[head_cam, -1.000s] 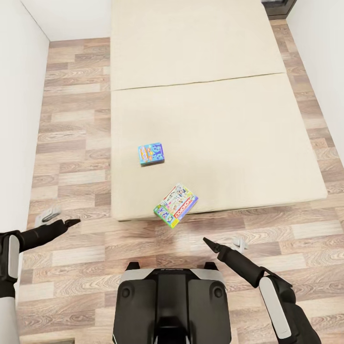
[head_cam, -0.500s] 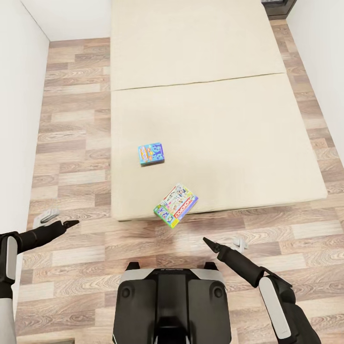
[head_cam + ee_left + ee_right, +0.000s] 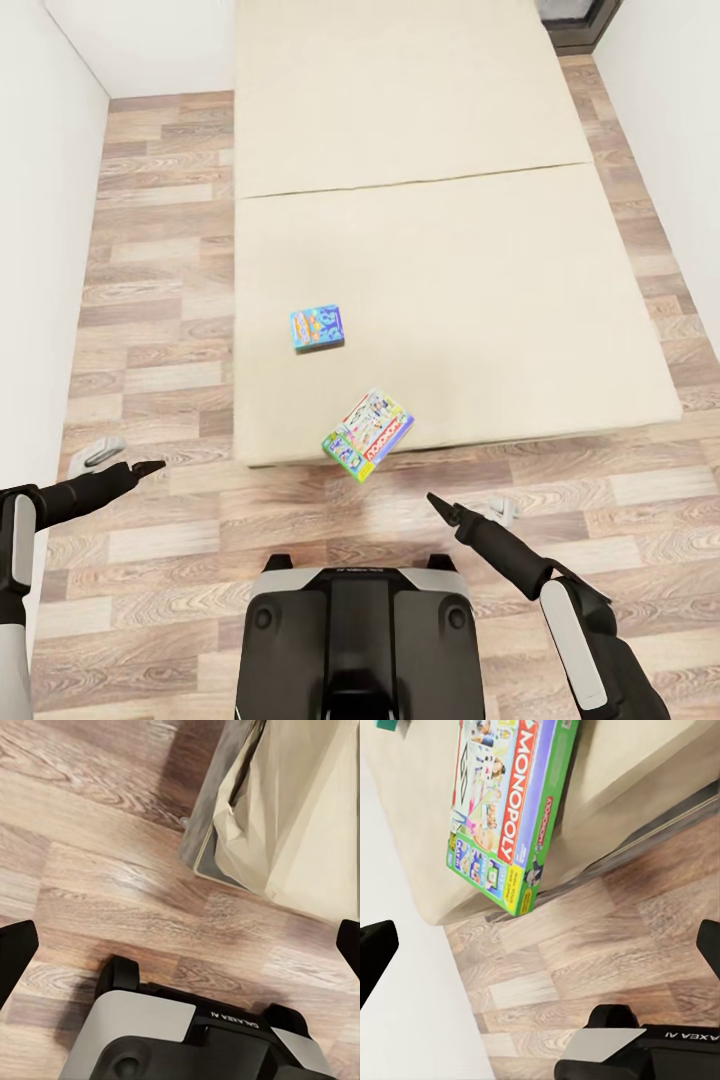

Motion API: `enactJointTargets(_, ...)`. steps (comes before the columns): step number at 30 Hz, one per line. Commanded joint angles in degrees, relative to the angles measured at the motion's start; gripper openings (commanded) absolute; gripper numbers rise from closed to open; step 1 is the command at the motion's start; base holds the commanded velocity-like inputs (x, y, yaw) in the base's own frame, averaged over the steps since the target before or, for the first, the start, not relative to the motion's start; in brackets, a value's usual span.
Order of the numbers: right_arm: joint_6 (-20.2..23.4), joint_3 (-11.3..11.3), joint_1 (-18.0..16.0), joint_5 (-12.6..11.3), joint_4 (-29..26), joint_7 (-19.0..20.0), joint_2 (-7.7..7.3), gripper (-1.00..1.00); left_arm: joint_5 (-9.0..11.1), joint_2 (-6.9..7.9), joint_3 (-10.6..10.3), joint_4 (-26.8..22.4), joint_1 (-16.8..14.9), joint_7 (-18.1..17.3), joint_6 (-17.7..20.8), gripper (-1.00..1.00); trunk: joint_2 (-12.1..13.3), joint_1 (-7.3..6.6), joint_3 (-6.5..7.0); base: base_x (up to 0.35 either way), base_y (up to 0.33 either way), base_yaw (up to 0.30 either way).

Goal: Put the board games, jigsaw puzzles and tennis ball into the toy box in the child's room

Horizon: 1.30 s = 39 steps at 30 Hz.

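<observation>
1. Our left gripper (image 3: 150,466) hangs over the wood floor (image 3: 160,300), fingers spread apart, holding nothing.
2. On the bed (image 3: 450,280), a blue board game (image 3: 317,328) lies inside its left edge.
3. The Monopoly box (image 3: 368,434) overhangs the near edge.
4. Our right gripper (image 3: 437,503) is spread wide, empty.

In the head view our left arm enters from the lower left edge, its left gripper (image 3: 150,466) pointing right. Our right arm rises from the lower right corner, its right gripper (image 3: 438,503) aimed up and left. In both wrist views the fingertips sit wide apart, jaws spread.
</observation>
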Motion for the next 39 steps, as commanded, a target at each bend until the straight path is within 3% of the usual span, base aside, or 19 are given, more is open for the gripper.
enactJointTargets(1,0.39,-0.15,-0.02,-0.32,-0.04,0.10,0.06,1.00,-0.05,-0.01,0.08,-0.02,-0.04,-0.23,0.38,1.00,-0.08,0.04,0.04,0.000,0.000,0.000)
enactJointTargets(39,0.37,-0.12,-0.02,-0.06,-0.18,-0.05,0.06,1.00,-0.05,0.68,0.14,-0.02,-0.04,-0.52,0.55,1.00,-0.08,0.04,3.66,0.000,0.000,0.000)
